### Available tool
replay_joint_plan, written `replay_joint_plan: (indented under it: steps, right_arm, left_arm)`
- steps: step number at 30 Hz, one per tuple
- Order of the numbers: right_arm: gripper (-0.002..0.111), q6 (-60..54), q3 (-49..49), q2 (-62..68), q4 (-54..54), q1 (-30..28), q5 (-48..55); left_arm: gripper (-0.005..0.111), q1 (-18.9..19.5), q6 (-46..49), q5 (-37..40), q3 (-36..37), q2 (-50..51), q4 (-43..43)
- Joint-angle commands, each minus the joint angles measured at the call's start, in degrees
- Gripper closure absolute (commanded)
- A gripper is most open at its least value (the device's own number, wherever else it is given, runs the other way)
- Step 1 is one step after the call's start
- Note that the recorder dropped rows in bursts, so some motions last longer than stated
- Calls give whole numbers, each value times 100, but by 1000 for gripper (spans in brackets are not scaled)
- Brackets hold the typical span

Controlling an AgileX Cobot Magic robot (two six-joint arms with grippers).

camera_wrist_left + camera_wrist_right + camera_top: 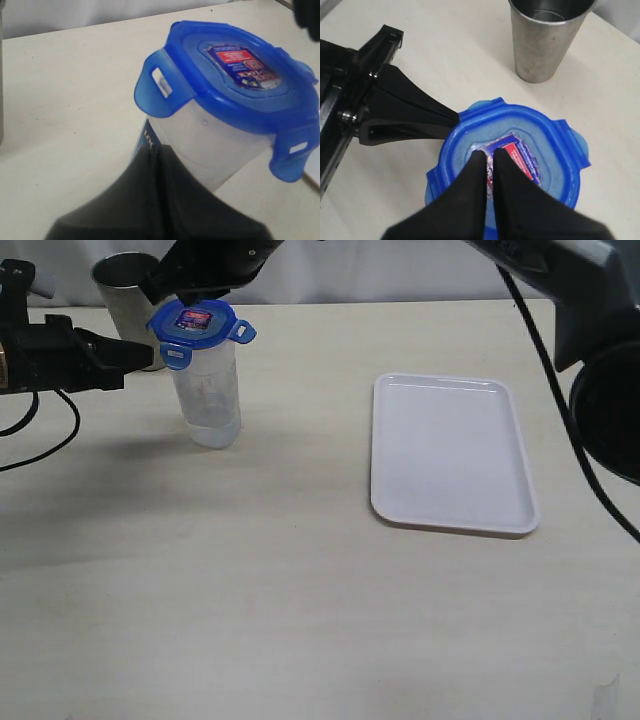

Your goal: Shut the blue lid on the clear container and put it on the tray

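Lid seating is the step in hand. I see the blue lid (200,322) sitting on the mouth of the clear container (208,400), label up, with at least two snap flaps flared outward rather than latched, so I judge closure incomplete. The container stands upright on the table (300,590). Its long axis is vertical, with mouth and lid facing up. It is on the left side of the exterior view, just beside a grey metal cup (125,285) and well apart from the tray (452,455), which lies flat.

My right gripper (490,159) comes from above, fingers pressed together, tips above the lid, not touching it. My left gripper (143,353), likewise pressed together and holding nothing, comes in from the side, its tip touching the lid's edge at the container's rim.

Next move, as I judge it: press each flap down until it latches while steadying the container. Then open a gripper, grasp the body and carry it upright to the tray.
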Motion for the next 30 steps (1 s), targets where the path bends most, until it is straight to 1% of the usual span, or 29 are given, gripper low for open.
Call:
replay_joint_plan:
  steps: [1,10,13,15,17,22,30]
  right_arm:
    - [104,12,-51,183,-7,55,51]
    - [104,24,-51,422,-141,55,323]
    - [104,24,-51,382,-339,55,420]
    - [104,74,-51,375,-476,55,506]
    - [104,186,-51,375,-638,55,557]
    - [104,186,-51,375,-713,55,595]
    - [104,186,-51,386,-711,55,599]
  left_arm:
    - [107,-13,18,-104,25,6,-53]
    - [107,-13,18,-117,25,6,-53]
    - [107,-13,18,-131,25,6,-53]
    - [107,-13,18,-228,25,19,9]
    - [107,-13,42,-483,25,38,170]
    - [107,-13,288,-912,25,48,68]
    - [107,-13,312,-920,25,48,127]
